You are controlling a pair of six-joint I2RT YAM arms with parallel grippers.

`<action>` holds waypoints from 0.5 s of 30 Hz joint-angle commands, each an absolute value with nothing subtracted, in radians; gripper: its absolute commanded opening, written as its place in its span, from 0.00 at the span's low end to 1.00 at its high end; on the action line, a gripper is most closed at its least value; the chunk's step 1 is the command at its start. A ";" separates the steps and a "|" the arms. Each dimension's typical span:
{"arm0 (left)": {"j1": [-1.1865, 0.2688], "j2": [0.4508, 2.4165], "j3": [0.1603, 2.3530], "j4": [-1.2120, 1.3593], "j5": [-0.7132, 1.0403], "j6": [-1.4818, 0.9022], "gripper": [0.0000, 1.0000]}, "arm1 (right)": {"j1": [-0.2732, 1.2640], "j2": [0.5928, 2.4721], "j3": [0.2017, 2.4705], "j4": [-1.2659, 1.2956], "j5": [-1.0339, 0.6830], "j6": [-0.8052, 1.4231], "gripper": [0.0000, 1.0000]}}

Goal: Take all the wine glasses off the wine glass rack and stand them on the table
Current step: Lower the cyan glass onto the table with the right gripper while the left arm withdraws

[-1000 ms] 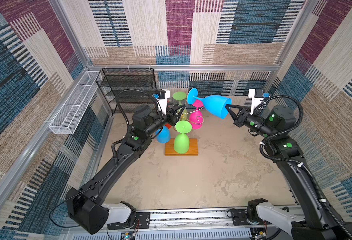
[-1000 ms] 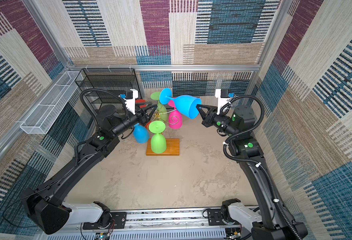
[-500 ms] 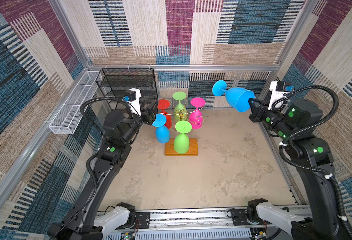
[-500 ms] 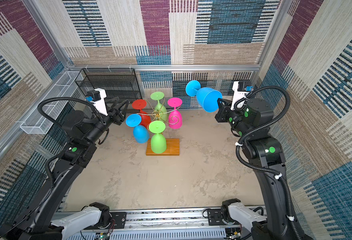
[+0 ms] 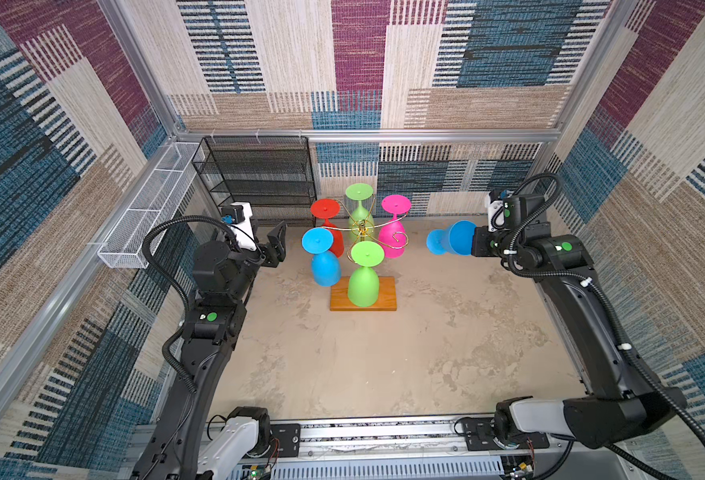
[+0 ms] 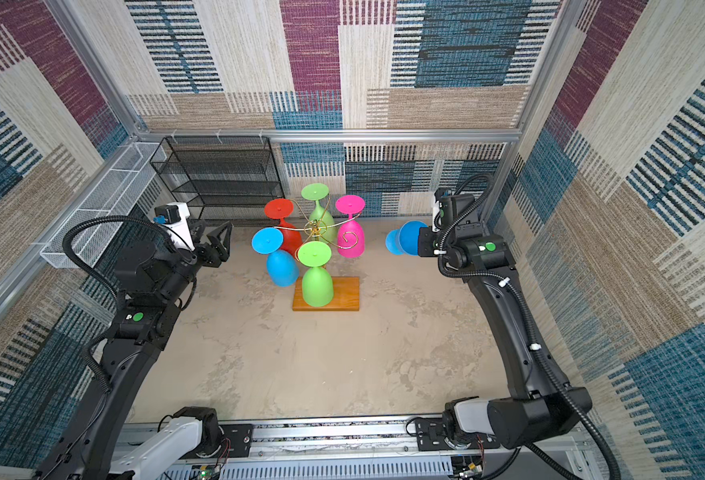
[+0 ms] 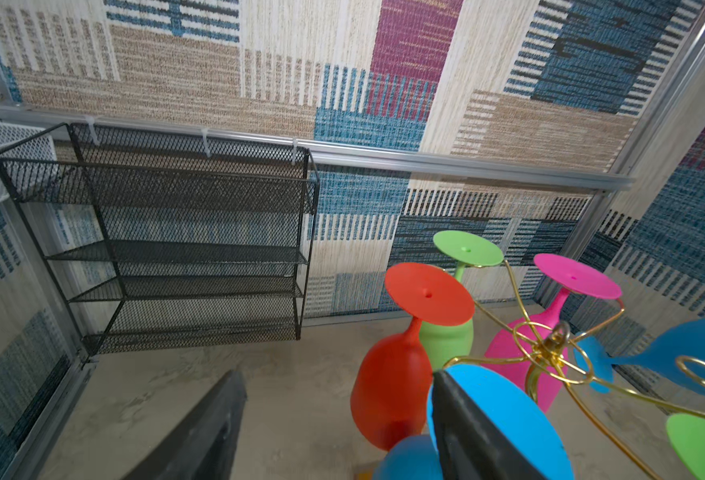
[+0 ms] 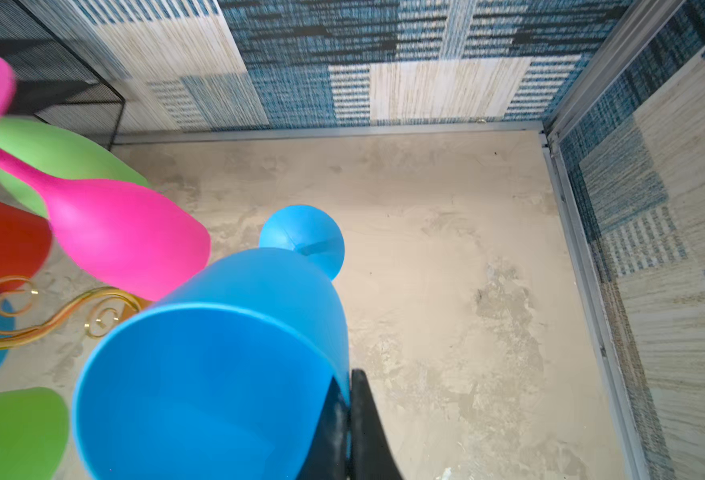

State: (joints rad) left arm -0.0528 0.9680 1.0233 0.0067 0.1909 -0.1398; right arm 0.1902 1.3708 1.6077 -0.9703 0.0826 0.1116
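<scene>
The wine glass rack (image 5: 362, 227) is a gold post with curled arms on a wooden base (image 5: 386, 300), seen in both top views (image 6: 316, 227). Red, pink, blue and two green glasses hang from it upside down. A blue wine glass (image 5: 452, 243) is off the rack, lying sideways in the air to its right. My right gripper (image 5: 476, 246) is shut on its rim, one finger inside the bowl and one outside, as the right wrist view shows (image 8: 348, 380). My left gripper (image 5: 277, 246) stands open and holds nothing, left of the rack near the hanging blue glass (image 7: 504, 419).
A black mesh shelf unit (image 5: 259, 178) stands at the back left against the wall. A long white wire basket (image 5: 147, 216) hangs on the left wall. Patterned walls close in the sandy floor (image 5: 384, 365) on three sides.
My right gripper has carried the blue wine glass away from the rack to the right, and it now sits lower. My left gripper has drawn back left from the rack and opened wider.
</scene>
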 commanded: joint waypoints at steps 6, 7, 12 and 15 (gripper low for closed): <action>0.022 0.964 0.952 0.036 0.212 -0.142 0.87 | 0.190 1.488 1.659 -1.004 0.112 0.081 0.00; 0.030 0.964 0.945 0.036 0.212 -0.136 0.88 | 0.191 1.511 1.677 -1.006 0.103 0.080 0.00; 0.046 0.954 0.890 0.066 0.200 -0.108 0.89 | 0.191 1.628 1.762 -1.017 0.073 0.060 0.00; 0.048 0.937 0.842 0.116 0.226 -0.070 0.89 | 0.192 1.721 1.850 -1.059 0.079 0.050 0.00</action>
State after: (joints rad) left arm 0.0437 0.9512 0.8684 0.0372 0.1936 -0.1207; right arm 0.1902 1.6752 1.7996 -1.0298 0.0860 0.0696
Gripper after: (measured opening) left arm 0.892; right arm 0.058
